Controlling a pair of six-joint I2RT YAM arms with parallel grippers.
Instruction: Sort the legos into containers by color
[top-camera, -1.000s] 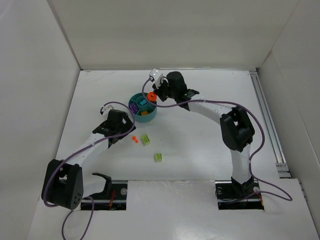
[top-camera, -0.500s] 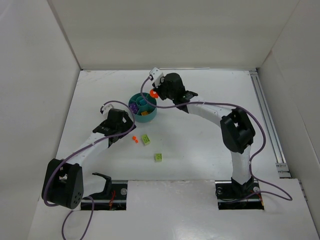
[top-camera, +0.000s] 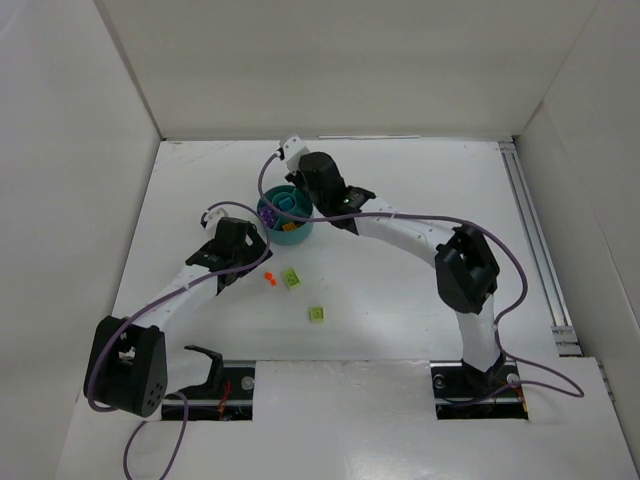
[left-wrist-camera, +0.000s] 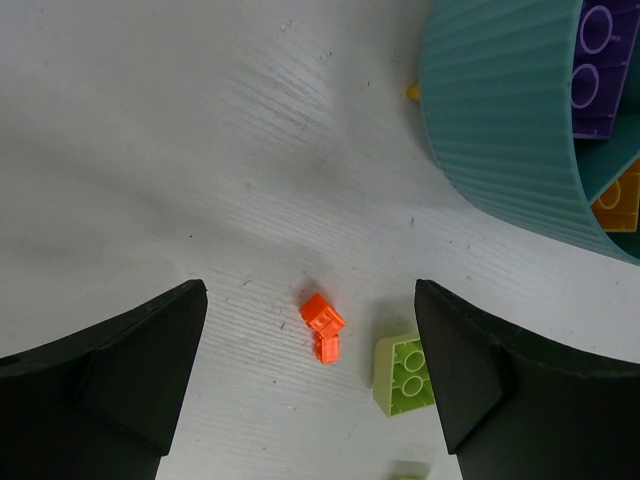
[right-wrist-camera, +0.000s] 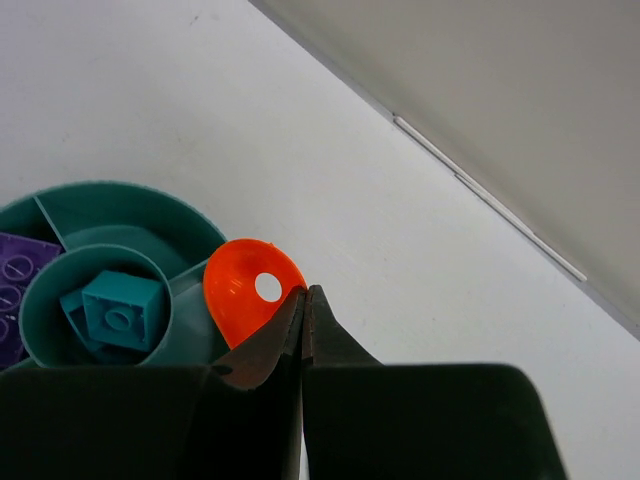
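While pinched shut in right gripper (right-wrist-camera: 303, 292), rounded orange-red piece (right-wrist-camera: 245, 290): above dish (right-wrist-camera: 120, 200) rim.
Left gripper (left-wrist-camera: 310, 290): jaws wide, over small orange lego (left-wrist-camera: 322, 325) on tabletop (top-camera: 400, 200).
Dish: teal brick (right-wrist-camera: 118, 305) in central well, purple bricks (right-wrist-camera: 15, 290) in one wedge.
Lime bricks (top-camera: 291, 278) (top-camera: 316, 314): two on tabletop, one just beside orange lego.

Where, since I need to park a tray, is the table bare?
Bare: table between right arm and rail, and left of the left arm. Crowded: near the dish, where an orange piece and green bricks lie by the left gripper.
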